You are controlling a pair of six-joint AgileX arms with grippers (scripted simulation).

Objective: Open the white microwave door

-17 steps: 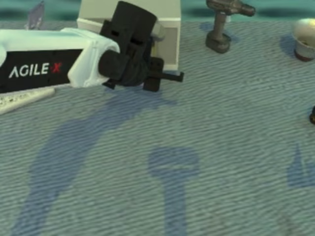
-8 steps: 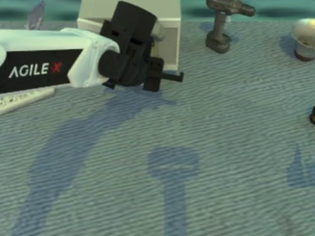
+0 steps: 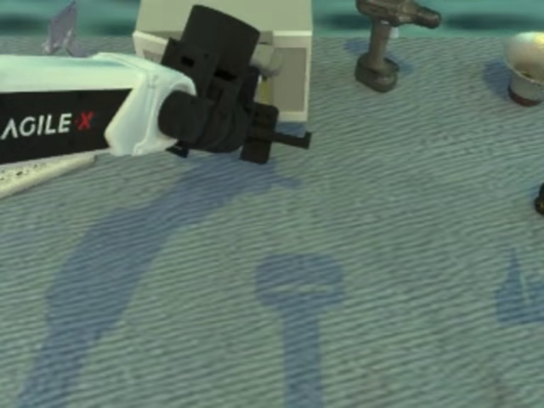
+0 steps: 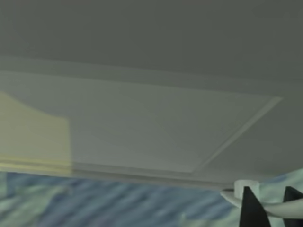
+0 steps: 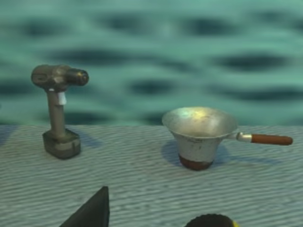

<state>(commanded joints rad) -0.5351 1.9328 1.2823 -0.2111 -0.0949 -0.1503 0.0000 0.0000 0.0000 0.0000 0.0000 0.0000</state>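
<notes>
Our left gripper (image 3: 293, 136) sits at the front of the white microwave (image 3: 225, 17), right by the white microwave door (image 4: 142, 127); its fingertips straddle a pale handle (image 4: 265, 204), grip unconfirmed. We judge we've yet to pull; next move calls for an outward arc around the hinge. The left wrist view shows handle and door. The right wrist view shows a drill (image 5: 59, 113) and pan (image 5: 201, 135), far off on the counter (image 3: 382, 255).
</notes>
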